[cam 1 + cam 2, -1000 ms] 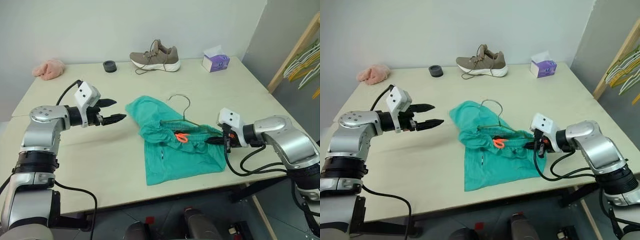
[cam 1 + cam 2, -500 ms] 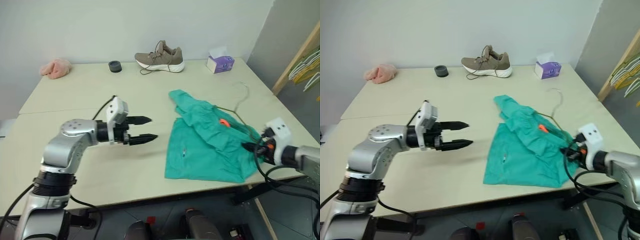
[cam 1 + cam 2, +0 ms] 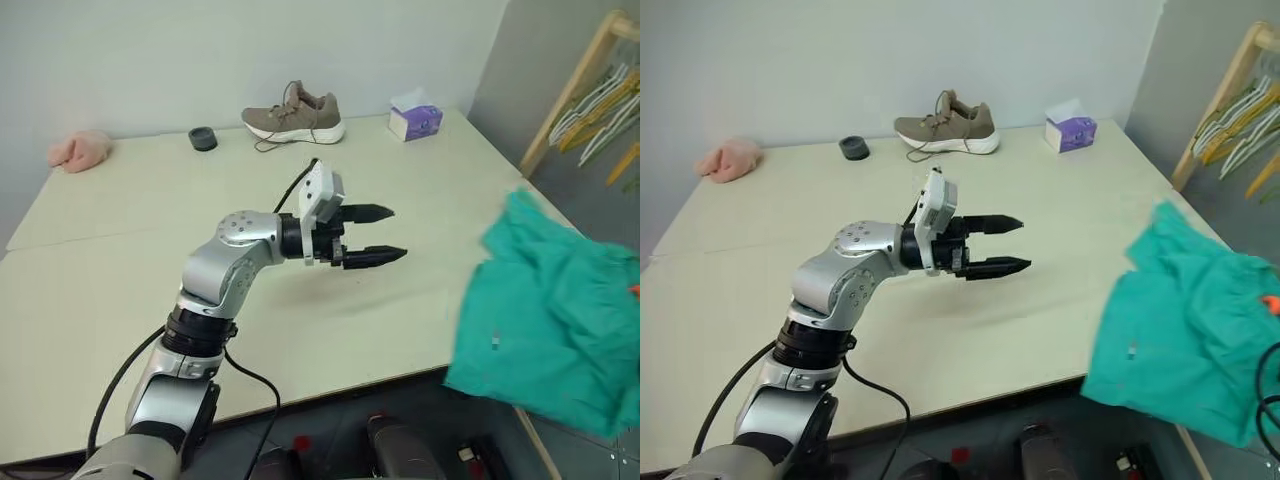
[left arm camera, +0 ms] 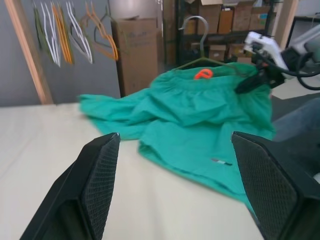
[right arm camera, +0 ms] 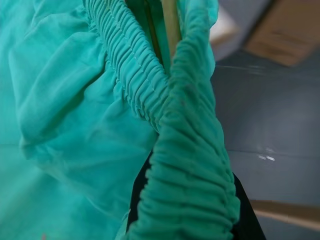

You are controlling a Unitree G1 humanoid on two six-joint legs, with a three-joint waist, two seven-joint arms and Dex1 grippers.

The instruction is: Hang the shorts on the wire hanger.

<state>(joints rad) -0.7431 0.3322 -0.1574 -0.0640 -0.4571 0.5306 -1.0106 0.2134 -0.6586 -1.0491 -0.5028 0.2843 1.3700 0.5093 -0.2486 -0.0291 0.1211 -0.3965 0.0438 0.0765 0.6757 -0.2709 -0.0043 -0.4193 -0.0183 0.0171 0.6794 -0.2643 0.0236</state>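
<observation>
The teal-green shorts (image 3: 552,312) hang past the table's right front corner, partly off the table (image 3: 110,270). In the left wrist view they drape from the wire hanger (image 4: 199,31), its hook up and the orange drawstring (image 4: 202,74) at the waistband. My right gripper (image 4: 248,85) is shut on the end of the waistband. The right wrist view has the gathered waistband (image 5: 180,150) bunched over the black fingers, with the hanger's wire (image 5: 170,25) beside it. My left gripper (image 3: 398,233) is open and empty over the table's middle, pointing at the shorts.
Along the table's far edge lie a beige shoe (image 3: 293,110), a purple tissue box (image 3: 415,121), a small black round thing (image 3: 203,138) and a pink fluffy cloth (image 3: 80,150). A wooden rack with white and yellow hangers (image 3: 590,100) stands to the right. Cardboard boxes (image 4: 137,50) stand behind.
My right gripper pulled the shorts and hanger to the right, off the table's right edge. My left gripper, still open, swept right to the table's middle. The camera turned right.
</observation>
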